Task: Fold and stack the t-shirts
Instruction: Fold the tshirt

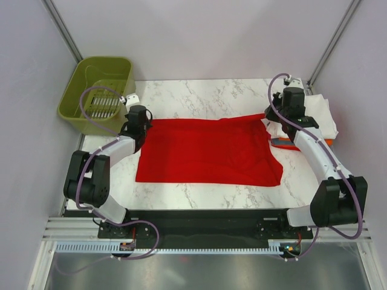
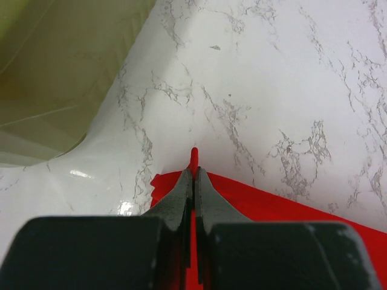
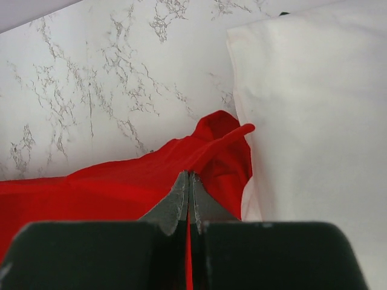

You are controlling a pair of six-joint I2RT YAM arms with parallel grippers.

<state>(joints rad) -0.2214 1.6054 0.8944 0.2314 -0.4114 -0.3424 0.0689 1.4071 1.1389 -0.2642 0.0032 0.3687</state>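
**While each hand clamps a far corner, the red t-shirt spreads back toward the arm bases**

Across the marbled tabletop [image 1: 205,96] the red t-shirt [image 1: 208,151] lies flat and open. Its long axis runs left to right, and its body reaches from the hands toward the near edge. Any fold made from this grip would probably carry the far hem toward the arms, with both corners travelling together to keep the edge straight.

On the right, a white folded shirt [image 1: 323,118] tops a stack with an orange layer [image 1: 284,143] showing beneath, just beside the red shirt's far right corner. An olive-green basket [image 1: 72,90] stands off the far left corner.

The left hand [image 1: 147,121] is clenched on the far left corner, with red cloth showing between its fingers in the wrist view. The right hand [image 1: 267,118] is clenched on the far right corner, next to the white shirt. Each arm is nearest its own corner.
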